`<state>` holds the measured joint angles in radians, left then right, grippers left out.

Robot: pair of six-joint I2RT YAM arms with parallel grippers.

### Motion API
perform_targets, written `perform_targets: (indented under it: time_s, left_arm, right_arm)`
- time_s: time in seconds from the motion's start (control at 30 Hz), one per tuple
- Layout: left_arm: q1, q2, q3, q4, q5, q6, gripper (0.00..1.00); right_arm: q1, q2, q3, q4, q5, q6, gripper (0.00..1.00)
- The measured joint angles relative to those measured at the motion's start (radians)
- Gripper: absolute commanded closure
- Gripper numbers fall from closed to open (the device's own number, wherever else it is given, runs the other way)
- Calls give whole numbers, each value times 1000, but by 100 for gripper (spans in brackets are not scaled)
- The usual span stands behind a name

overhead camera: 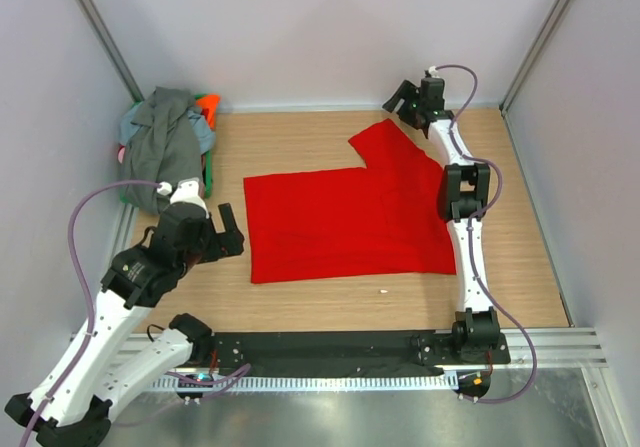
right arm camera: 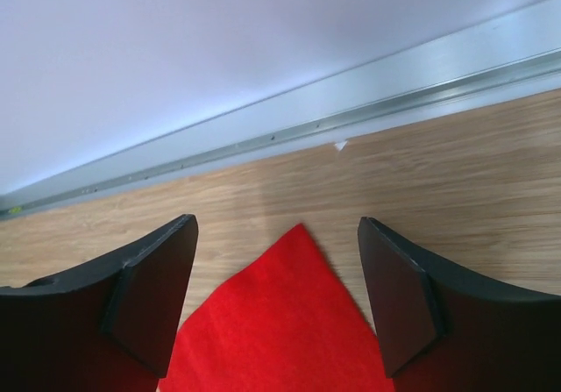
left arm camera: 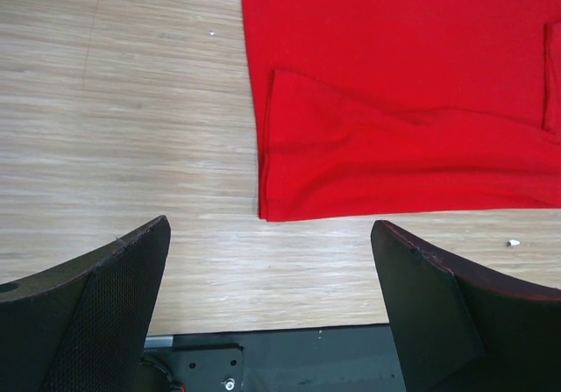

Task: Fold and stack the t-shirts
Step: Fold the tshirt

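Observation:
A bright red t-shirt [overhead camera: 340,222] lies spread flat on the wooden table, one sleeve [overhead camera: 385,139] pointing toward the back wall. My right gripper [overhead camera: 403,100] hovers over that sleeve's tip [right arm camera: 272,322], open, a finger on either side of the cloth and touching nothing. My left gripper [overhead camera: 228,229] is open just off the shirt's near left corner [left arm camera: 289,190], with bare wood between its fingers [left arm camera: 105,295]. A heap of other t-shirts [overhead camera: 165,142] sits at the back left, dark grey on top, with orange, light blue and green edges showing.
White walls with metal rails [right arm camera: 351,116] close the table at the back and sides, and the right gripper is close to the back one. A black base plate [overhead camera: 330,352] runs along the near edge. A small white scrap [overhead camera: 382,292] lies in front of the red shirt.

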<state>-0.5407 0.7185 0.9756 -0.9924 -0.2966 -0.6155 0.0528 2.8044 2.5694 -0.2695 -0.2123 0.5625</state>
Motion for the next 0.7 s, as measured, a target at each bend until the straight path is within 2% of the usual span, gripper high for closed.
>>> perform_targets:
  time_s: [0.17,0.23,0.3,0.47,0.57,0.67,0.7]
  left_arm:
    - [29,-2,0,1,2,1,3]
    - [40,-2,0,3,5,2,3]
    - [52,-4,0,6,6,4,3]
    - [70,-3,0,8,10,9,4]
    - [77,-3,0,8,10,15,4]
    - [81,-2,0,8,10,15,4]
    - [83,1,0,8,10,15,4]
  right_arm:
    - [9,-13,-42,27,-54,-10,28]
    - [12,-24,-67,33,-71,-19,34]
    - [14,-38,-93,34,-85,-29,44]
    - [18,-44,-105,7,-109,-49,50]
    - [17,-53,-125,4,-117,-61,58]
    - [18,-85,-179,-7,-118,-68,76]
    - [18,-87,-180,-15,-118,-71,89]
